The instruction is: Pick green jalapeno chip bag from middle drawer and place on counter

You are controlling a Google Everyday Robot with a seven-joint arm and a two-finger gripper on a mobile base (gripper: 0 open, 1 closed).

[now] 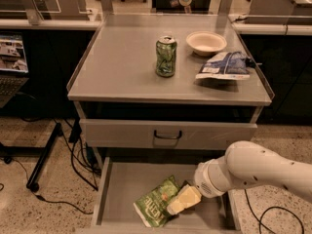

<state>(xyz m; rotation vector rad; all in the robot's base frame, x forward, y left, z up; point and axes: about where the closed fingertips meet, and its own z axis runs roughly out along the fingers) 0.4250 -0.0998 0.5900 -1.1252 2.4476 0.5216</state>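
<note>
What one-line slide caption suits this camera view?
Gripper at the green jalapeno chip bag in the open middle drawer; can, bowl and blue-and-white bag on the counter.

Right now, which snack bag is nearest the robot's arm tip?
The green jalapeno chip bag in the middle drawer: the gripper is right at its edge. The blue-and-white bag lies up on the counter.

Bits around the green drink can (166, 56)
A white bowl (206, 42) sits behind-right of the can, a blue-and-white bag (224, 66) right of it, just before the bowl. Straight below the can is a closed drawer front (117, 133) with a dark loop handle (167, 135); far left, a laptop screen (11, 56) and floor cables (73, 167). The gripper (183, 201) is lower still, below-right.
</note>
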